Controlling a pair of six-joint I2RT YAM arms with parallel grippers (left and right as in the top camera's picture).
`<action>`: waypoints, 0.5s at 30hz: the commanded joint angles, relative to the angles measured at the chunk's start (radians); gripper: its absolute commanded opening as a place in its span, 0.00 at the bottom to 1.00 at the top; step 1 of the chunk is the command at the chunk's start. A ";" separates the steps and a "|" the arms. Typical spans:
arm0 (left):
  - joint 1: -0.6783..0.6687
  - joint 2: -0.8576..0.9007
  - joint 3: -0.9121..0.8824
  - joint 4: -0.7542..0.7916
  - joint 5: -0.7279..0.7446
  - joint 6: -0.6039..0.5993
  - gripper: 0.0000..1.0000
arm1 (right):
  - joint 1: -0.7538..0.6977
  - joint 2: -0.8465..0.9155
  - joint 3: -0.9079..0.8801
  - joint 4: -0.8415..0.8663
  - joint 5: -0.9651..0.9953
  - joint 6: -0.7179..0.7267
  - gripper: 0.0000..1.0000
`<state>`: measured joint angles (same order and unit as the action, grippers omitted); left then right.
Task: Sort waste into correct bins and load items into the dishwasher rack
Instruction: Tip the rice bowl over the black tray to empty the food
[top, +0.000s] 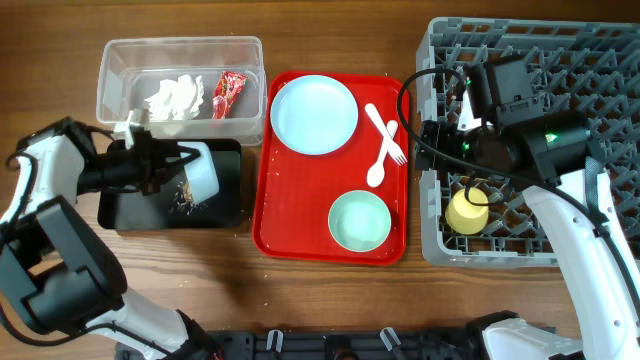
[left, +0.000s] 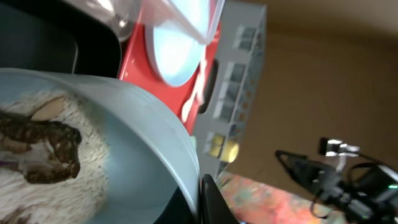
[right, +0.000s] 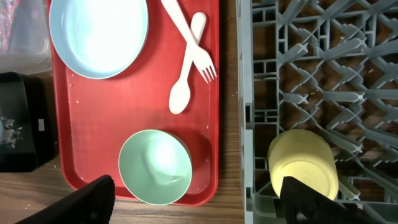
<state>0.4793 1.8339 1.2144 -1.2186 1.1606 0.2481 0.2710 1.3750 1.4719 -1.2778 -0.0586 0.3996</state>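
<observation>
My left gripper (top: 165, 165) is shut on the rim of a pale blue-green bowl (top: 202, 170), tipped on its side over the black tray (top: 228, 195). In the left wrist view (left: 208, 199) brownish-white food scraps (left: 43, 149) cling inside that bowl (left: 143, 143). Crumbs (top: 185, 203) lie in the black tray. The clear tub (top: 110, 60) holds a white tissue (top: 175, 95) and a red wrapper (top: 228, 92). My right gripper (top: 447, 140) is open and empty (right: 199, 205) above the left edge of the grey rack (top: 600, 60). A yellow cup (right: 305, 165) lies in the rack.
The red serving tray (top: 300, 220) holds a pale blue plate (top: 314, 113), a second bowl (top: 359, 220), a white fork (right: 186, 37) and a white spoon (right: 180, 96). A strip of bare wood separates tray and rack.
</observation>
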 joint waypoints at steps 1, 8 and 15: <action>0.063 0.026 -0.006 -0.010 0.150 0.066 0.04 | -0.002 -0.010 -0.006 -0.001 0.018 -0.008 0.87; 0.105 0.027 -0.006 -0.009 0.288 0.028 0.04 | -0.002 -0.010 -0.006 0.006 0.018 -0.008 0.87; 0.108 0.027 -0.006 -0.010 0.369 -0.025 0.04 | -0.002 -0.010 -0.006 0.001 0.018 -0.011 0.87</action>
<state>0.5800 1.8553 1.2144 -1.2247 1.4265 0.2546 0.2710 1.3750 1.4719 -1.2770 -0.0582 0.3992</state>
